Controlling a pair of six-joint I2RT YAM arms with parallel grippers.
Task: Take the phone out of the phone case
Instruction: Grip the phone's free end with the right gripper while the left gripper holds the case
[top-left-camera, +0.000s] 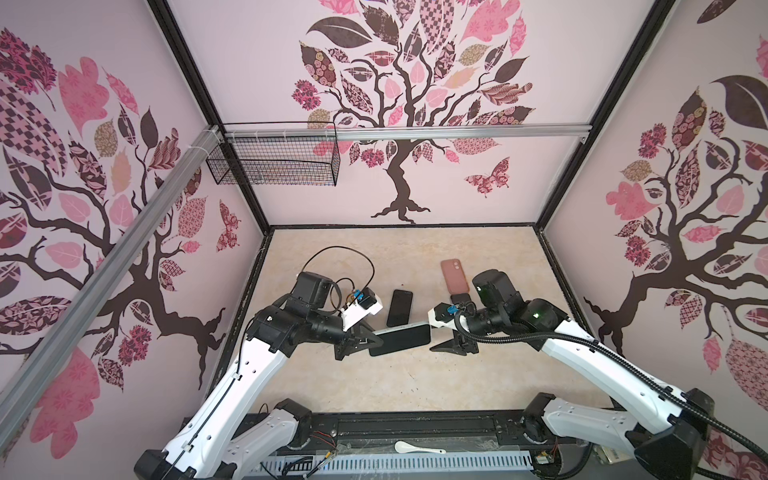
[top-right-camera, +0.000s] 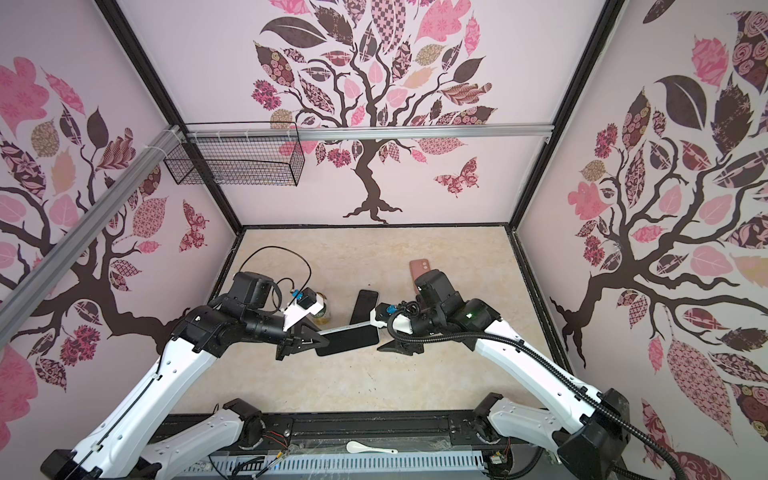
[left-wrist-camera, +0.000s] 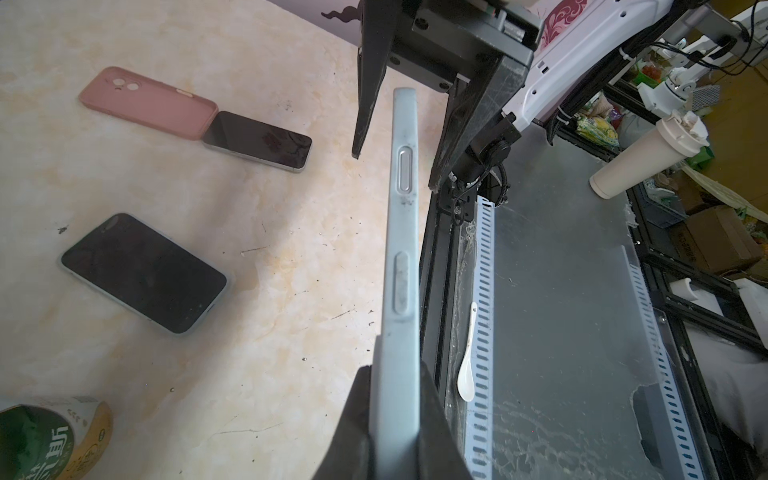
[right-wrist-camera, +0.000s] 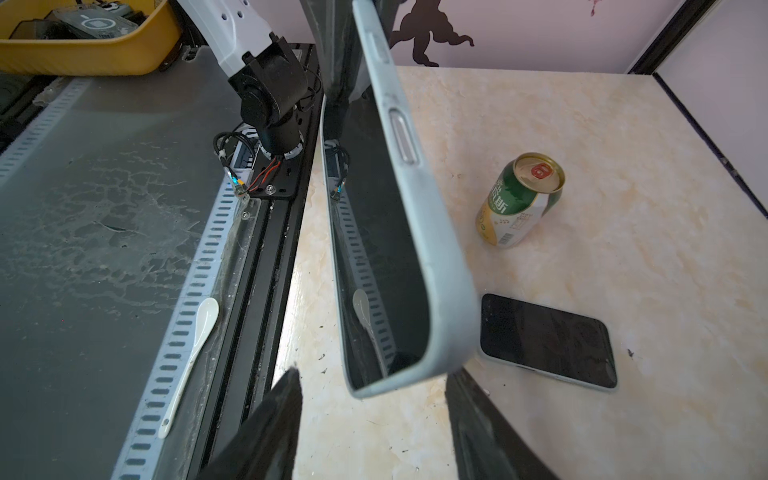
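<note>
A phone with a dark screen (right-wrist-camera: 374, 232) sits in a light blue-grey phone case (left-wrist-camera: 401, 249) and is held on its long edge above the table, seen in both top views (top-left-camera: 401, 338) (top-right-camera: 347, 338). My left gripper (left-wrist-camera: 395, 374) (top-left-camera: 376, 338) is shut on one end of the cased phone. My right gripper (right-wrist-camera: 372, 372) (top-left-camera: 440, 345) is open at the other end. One of its fingers (right-wrist-camera: 270, 415) stands on the screen side and one on the back, with a gap on each side.
A pink case (top-left-camera: 457, 276) lies at the back with a small phone (left-wrist-camera: 257, 139) at its end. A second cased phone (top-left-camera: 400, 307) and a green can (right-wrist-camera: 519, 199) are on the table. A white spoon (top-left-camera: 417, 448) lies on the front rail.
</note>
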